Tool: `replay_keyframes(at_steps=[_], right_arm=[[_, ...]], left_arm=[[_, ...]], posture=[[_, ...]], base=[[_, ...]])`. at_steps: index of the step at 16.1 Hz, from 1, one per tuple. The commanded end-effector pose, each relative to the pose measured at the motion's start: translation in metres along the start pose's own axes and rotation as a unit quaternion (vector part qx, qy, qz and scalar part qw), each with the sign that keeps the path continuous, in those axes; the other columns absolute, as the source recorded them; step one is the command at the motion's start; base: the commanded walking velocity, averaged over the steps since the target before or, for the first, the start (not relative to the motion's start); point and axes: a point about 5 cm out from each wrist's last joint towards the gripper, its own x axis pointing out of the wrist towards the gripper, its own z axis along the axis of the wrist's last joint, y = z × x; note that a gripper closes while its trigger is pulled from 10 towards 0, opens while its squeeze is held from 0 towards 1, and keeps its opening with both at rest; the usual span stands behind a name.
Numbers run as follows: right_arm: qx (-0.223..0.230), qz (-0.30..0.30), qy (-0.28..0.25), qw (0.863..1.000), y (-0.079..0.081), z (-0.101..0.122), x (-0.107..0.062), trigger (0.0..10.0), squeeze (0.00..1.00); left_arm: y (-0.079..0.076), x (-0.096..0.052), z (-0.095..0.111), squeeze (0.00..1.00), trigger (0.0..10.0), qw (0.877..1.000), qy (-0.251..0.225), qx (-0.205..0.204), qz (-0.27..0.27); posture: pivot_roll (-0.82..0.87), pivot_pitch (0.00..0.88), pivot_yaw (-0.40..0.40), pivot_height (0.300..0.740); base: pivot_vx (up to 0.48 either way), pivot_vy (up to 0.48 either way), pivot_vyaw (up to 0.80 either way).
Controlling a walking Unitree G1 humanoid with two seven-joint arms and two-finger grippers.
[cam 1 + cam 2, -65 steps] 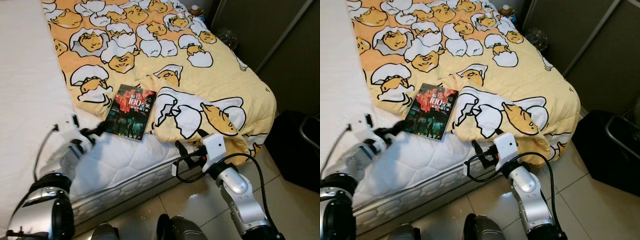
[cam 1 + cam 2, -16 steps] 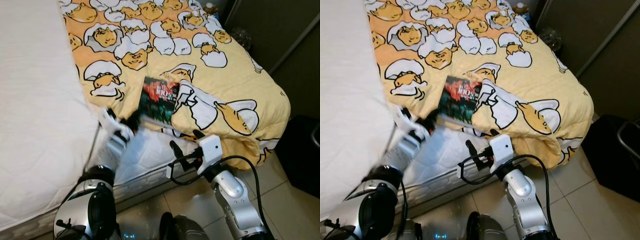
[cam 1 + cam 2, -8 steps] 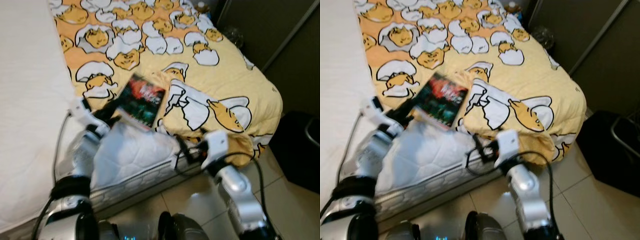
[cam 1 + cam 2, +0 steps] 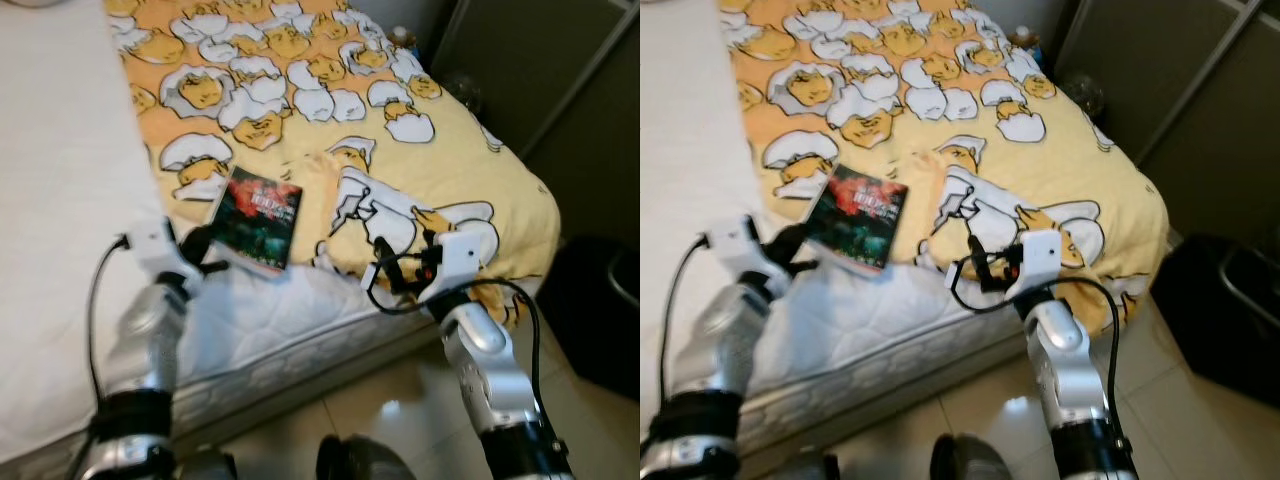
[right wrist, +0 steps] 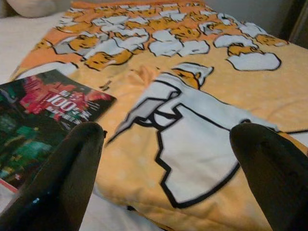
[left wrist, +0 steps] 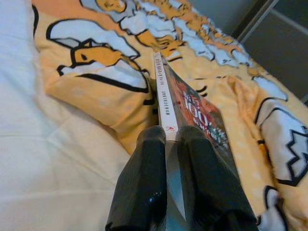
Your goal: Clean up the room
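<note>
A yellow blanket (image 4: 330,110) printed with egg-and-chick cartoons covers the upper middle of the left eye view, bunched in a fold at its lower edge. It lies on a white quilted mattress (image 4: 60,220) filling the left side. A dark wardrobe (image 4: 560,70) stands at upper right, with a black bin (image 4: 600,310) below it at right. The book (image 4: 256,217), dark-covered with white lettering on a red picture, sits left of centre at the blanket's edge, its long axis running from lower left toward upper right. The left gripper (image 6: 166,139) is clamped on the book's lower corner, spine between the fingers. The right gripper (image 5: 168,139) is spread wide above the blanket fold, grasping nothing.
</note>
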Motion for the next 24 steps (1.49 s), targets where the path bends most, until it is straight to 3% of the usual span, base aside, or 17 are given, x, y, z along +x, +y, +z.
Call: replay_keyframes(at_steps=[1,10,17,24], right_arm=[[0.006,-0.010,0.002,1.000,-0.003,0.002,0.005,10.0,0.00],[0.006,-0.005,0.001,1.000,-0.003,0.000,0.006,10.0,0.00],[0.007,0.000,0.006,1.000,-0.001,-0.002,0.010,10.0,0.00],[0.001,0.000,0.014,1.000,0.000,-0.005,0.011,10.0,0.00]], left_arm=[[-0.006,0.003,0.007,0.00,0.0,1.000,-0.015,0.014,0.002],[-0.021,0.013,-0.001,0.00,0.0,0.999,0.000,0.020,0.031],[-0.026,0.021,0.006,0.00,0.0,0.999,-0.009,0.029,0.021],[-0.040,0.032,0.007,0.00,0.0,1.000,-0.009,0.028,0.007]], posture=[[0.02,0.015,-0.115,0.710],[0.01,0.025,-0.097,0.740],[0.02,0.032,-0.099,0.740],[0.02,0.032,-0.096,0.740]], base=[[0.000,0.465,0.67],[0.000,0.453,0.49],[0.000,0.430,0.00],[0.264,0.401,0.00]])
